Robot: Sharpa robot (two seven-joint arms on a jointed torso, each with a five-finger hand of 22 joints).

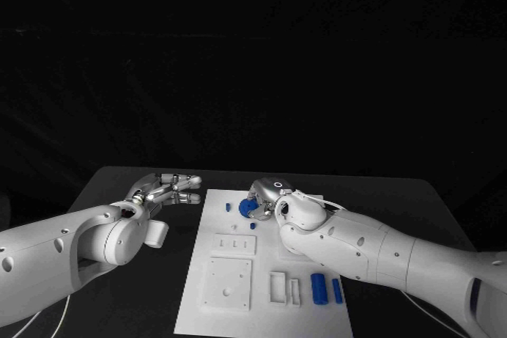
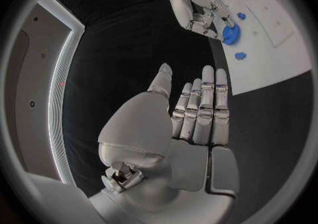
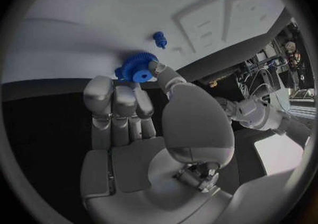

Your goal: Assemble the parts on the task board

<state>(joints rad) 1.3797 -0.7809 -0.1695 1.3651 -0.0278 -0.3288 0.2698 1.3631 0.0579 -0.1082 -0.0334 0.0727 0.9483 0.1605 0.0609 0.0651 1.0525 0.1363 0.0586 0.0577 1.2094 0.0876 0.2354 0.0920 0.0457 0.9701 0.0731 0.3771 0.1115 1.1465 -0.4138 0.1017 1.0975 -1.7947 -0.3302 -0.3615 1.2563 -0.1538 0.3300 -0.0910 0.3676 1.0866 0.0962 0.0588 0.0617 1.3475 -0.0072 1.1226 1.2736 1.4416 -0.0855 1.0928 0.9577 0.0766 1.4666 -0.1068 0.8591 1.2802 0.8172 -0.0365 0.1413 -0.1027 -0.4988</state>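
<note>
A: At the far end of the task board (image 1: 212, 309), what has the right hand (image 1: 277, 199) got?

B: A blue gear (image 3: 138, 68), pinched between thumb and fingertips, right at the board's surface. In the head view the hand covers only part of it, so much of the blue still shows. Whether the gear touches the board or sits just above it, I cannot tell.

A: And the left hand (image 2: 192, 123)?

B: Holding nothing, fingers stretched out straight and side by side, over the black table (image 1: 158, 184) just beside the board's left edge.

A: Anything else near the gear?

B: A small blue part (image 3: 159, 39) lies just beside it on the board, too small to make out its shape. Nearer the robot, two blue cylinders (image 1: 325, 288) lie side by side at the board's right edge, next to raised white blocks (image 1: 231, 279).
</note>
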